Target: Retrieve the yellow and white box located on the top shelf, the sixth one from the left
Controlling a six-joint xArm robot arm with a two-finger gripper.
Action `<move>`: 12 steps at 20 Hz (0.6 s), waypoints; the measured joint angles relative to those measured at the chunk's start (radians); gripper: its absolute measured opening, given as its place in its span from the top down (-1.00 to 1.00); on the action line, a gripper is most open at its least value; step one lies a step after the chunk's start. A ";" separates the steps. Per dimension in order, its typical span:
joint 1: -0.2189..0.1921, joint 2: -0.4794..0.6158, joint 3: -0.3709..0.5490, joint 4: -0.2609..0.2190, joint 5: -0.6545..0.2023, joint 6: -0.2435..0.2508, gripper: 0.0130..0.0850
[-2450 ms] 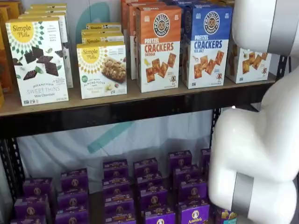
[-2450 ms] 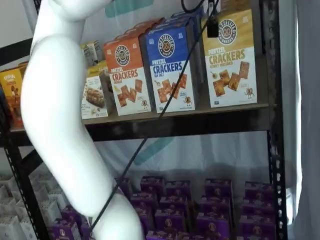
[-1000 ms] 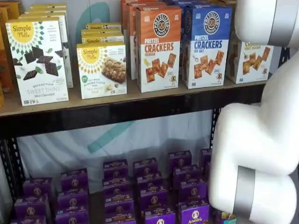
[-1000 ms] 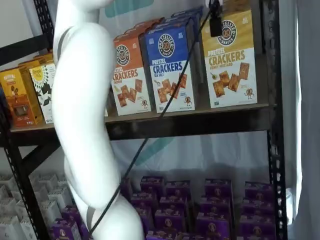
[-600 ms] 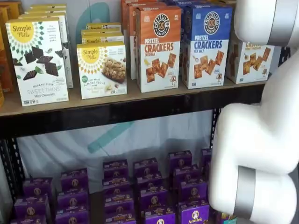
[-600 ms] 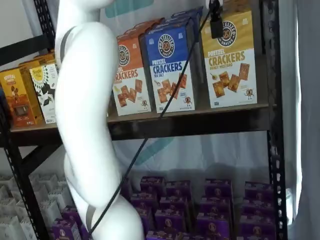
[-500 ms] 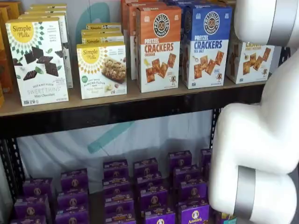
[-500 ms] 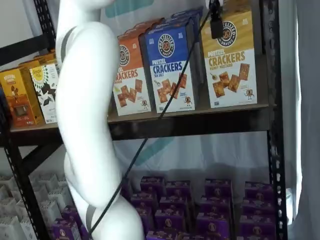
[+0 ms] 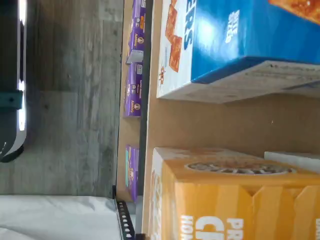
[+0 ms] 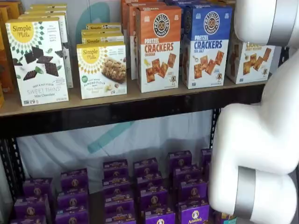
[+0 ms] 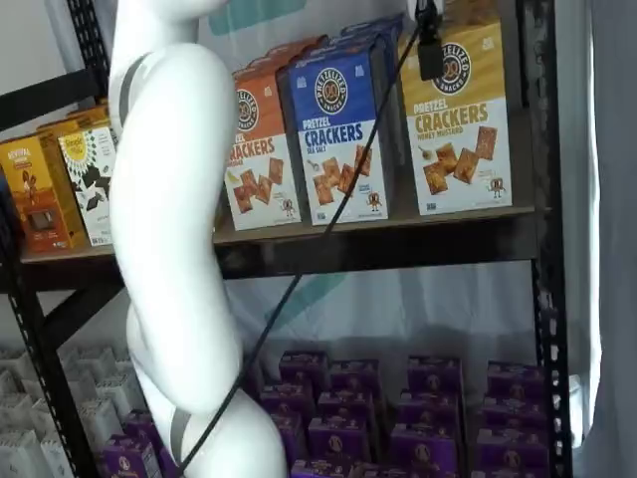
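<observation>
The yellow and white box (image 11: 458,119) stands at the right end of the top shelf (image 11: 398,227), next to the black upright. In a shelf view it (image 10: 252,58) is partly hidden behind my white arm. My gripper (image 11: 430,48) shows only as a black finger hanging from the top edge with a cable, in front of the box's yellow upper part. No gap or grip shows. The wrist view shows the box's yellow top (image 9: 225,200) close up on the tan board (image 9: 210,122).
A blue pretzel-cracker carton (image 11: 338,129) stands just left of the yellow box, then an orange one (image 10: 158,46) and Simple Mills cartons (image 10: 37,60). Purple boxes (image 10: 149,191) fill the lower shelf. My white arm (image 11: 169,229) crosses in front of the shelves.
The arm has moved a little to the right in one shelf view and shifted slightly in the other, and the yellow box shows about as much as before. In the last half second almost nothing moves.
</observation>
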 joint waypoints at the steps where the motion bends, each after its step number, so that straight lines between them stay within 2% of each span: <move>1: 0.000 -0.002 0.003 0.000 -0.003 -0.001 -0.67; 7: -0.002 -0.014 0.019 -0.002 -0.022 -0.005 -0.67; 9: -0.003 -0.019 0.025 -0.002 -0.032 -0.008 -0.44; 12: -0.007 -0.017 0.018 0.004 -0.028 -0.009 -0.44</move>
